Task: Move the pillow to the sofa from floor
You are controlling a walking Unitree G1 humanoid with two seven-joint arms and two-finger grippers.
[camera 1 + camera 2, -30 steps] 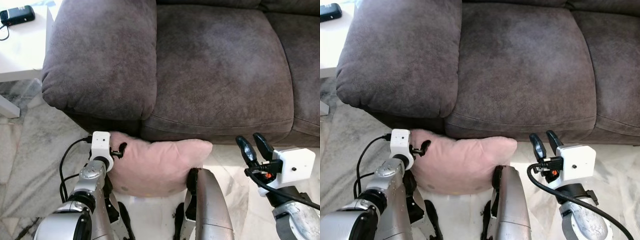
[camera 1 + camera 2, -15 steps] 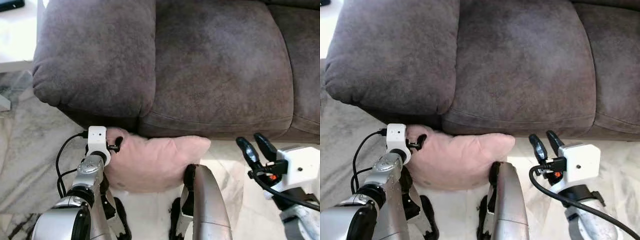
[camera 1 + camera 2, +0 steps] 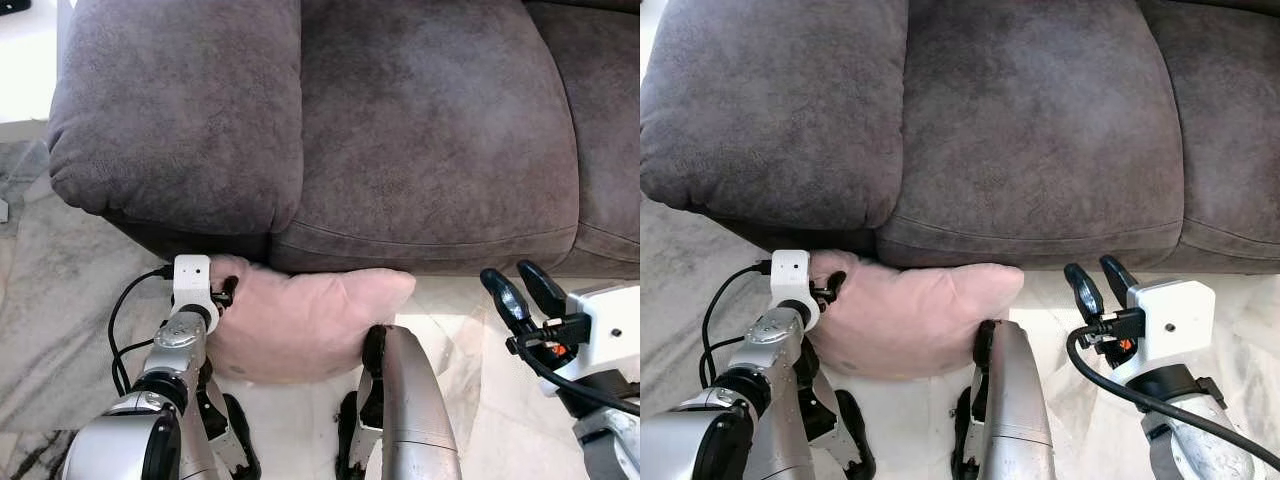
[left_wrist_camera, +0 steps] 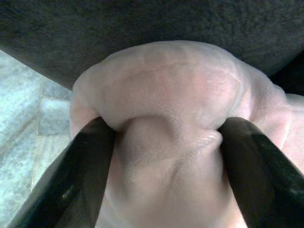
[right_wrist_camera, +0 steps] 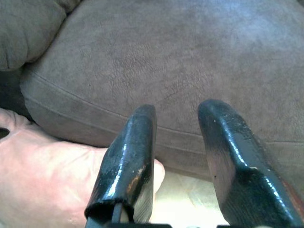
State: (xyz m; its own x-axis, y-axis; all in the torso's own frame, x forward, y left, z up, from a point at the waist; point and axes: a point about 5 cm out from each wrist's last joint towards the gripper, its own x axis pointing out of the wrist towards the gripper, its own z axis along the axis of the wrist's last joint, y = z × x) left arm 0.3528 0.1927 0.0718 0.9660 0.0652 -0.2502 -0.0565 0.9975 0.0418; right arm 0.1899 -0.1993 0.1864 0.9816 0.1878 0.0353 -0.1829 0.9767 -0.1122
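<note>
left tool [image 4: 166,142] clenched on pink pillow [image 3: 300,320] | right tool [image 3: 1098,288] released | marble floor [image 3: 60,260] | brown sofa [image 3: 400,130]

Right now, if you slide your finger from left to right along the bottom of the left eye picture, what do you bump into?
Left gripper, pinching the pillow's corner → pink pillow on the floor against the sofa → right gripper, open and holding nothing.
</note>
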